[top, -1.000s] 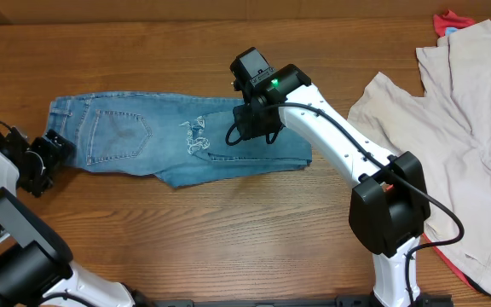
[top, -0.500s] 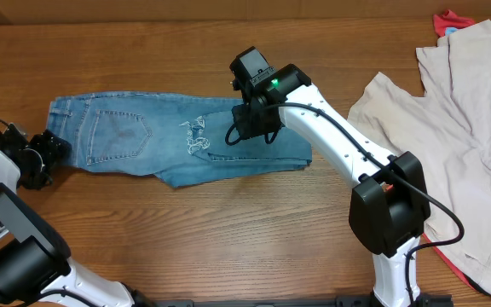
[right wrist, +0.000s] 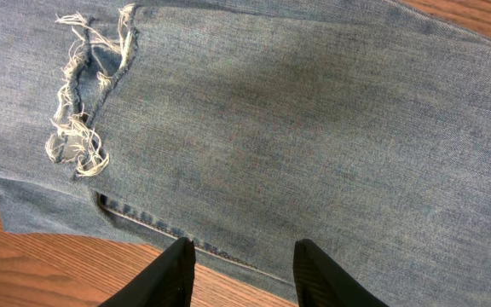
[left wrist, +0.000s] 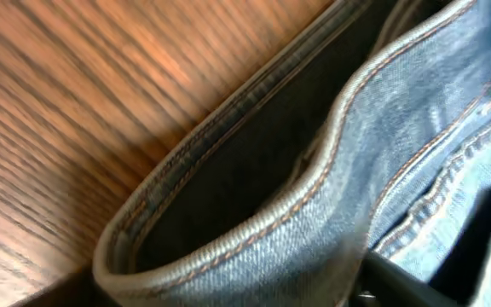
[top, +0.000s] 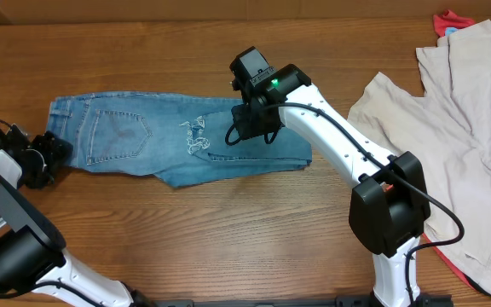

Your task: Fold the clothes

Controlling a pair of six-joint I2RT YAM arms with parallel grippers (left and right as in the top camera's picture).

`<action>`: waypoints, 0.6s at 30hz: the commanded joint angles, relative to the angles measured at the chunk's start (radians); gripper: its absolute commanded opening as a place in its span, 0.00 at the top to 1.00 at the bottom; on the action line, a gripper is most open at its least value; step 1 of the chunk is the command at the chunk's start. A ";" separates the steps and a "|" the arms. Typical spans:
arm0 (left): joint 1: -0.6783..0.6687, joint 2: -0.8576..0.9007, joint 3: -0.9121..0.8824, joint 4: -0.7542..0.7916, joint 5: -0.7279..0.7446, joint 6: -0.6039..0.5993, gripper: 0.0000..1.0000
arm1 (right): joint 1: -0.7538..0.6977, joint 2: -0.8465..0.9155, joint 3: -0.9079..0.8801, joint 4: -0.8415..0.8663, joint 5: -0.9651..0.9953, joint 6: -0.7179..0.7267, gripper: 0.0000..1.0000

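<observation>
The clothes, light blue jeans (top: 169, 141), lie folded across the middle left of the table, with a stitched back pocket up and a frayed tear (right wrist: 79, 128) in the denim. My left gripper (top: 51, 153) is at their waist end on the left. In the left wrist view the waistband (left wrist: 254, 230) fills the space at the jaws, and one dark finger (left wrist: 399, 277) shows beside it. Whether the jaws pinch the band is not visible. My right gripper (right wrist: 244, 249) hangs open just above the jeans' lower seam, with nothing between its fingers.
A large beige garment (top: 459, 128) is spread over the right side of the table. A small red cloth (top: 450, 19) peeks out at the back right. The right arm's base (top: 388, 213) stands at the front right. Bare wood (top: 186, 239) lies in front of the jeans.
My left gripper's jaws have narrowed at the jeans' waistband and it has shifted slightly. The right arm and the jeans have not moved.
</observation>
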 commanded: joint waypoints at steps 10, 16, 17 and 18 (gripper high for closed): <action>0.002 0.033 -0.008 -0.055 0.021 0.008 0.96 | 0.005 -0.005 0.005 0.026 -0.010 0.000 0.59; 0.002 -0.016 -0.008 -0.100 -0.003 0.003 0.96 | 0.032 -0.005 0.005 0.024 -0.046 0.000 0.60; 0.002 -0.025 -0.008 -0.109 -0.009 0.003 0.96 | 0.044 -0.005 0.005 0.026 -0.048 0.000 0.60; 0.002 -0.032 -0.008 -0.119 -0.012 0.003 0.96 | 0.055 -0.005 0.005 0.031 -0.047 0.000 0.60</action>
